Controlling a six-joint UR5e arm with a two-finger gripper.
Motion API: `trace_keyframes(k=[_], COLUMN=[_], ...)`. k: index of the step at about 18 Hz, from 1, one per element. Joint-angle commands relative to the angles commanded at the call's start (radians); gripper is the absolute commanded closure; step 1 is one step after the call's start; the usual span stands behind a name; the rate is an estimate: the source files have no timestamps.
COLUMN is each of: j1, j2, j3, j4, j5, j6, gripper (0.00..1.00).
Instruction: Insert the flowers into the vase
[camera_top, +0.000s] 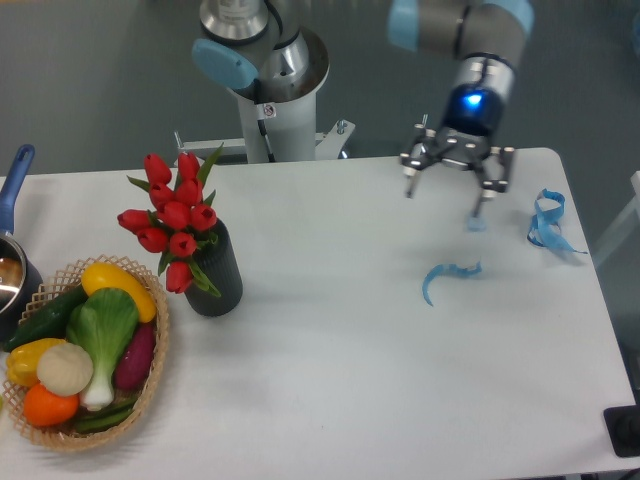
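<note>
1. Nearest to me, at the left front corner of the table (330, 380), sits a wicker basket (150, 385) of vegetables; it has no part in this job.
2. Just behind it stands the black vase (218, 272), upright, with the flowers (172, 215) already in its mouth. The red heads lean up and a little to the left, so the long axis of the bunch runs nearly vertical, stems down inside the vase.
3. Further back and far over to the right hangs the claw (446, 195), held above the table top. Its two fingers are spread wide apart with nothing between them.
4. The relation that matters: flowers and vase lie well apart from the claw, to its left and somewhat nearer to me. There is only the one arm, and it is nowhere close to them.
5. My reading is that the insertion looks done, so the coming move hardly needs the bunch at all. Any return would mean a long sweep leftward.
</note>
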Motion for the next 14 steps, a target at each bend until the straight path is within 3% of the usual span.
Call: trace_keyframes(k=[3,4,7,9,11,12,14], j1=[0.003,0.003,-0.008,-0.023,-0.073,-0.125,-0.181], j2=[-0.031,-0.032,-0.032,-0.032,-0.035,-0.054,-0.072], j3=[0.045,0.061,0.114,0.138,0.143,0.167,0.210], j4=[-0.002,-0.003,-0.005,-0.005,-0.005,-0.006,-0.008], j5=[0.023,0.096,0.436,0.590,0.761,0.898,1.053], j6=[-0.002,0.000,-0.030,-0.051,-0.052,-0.064,-0.142], gripper=[0.00,0.00,0.00,0.00,0.00,0.00,0.00])
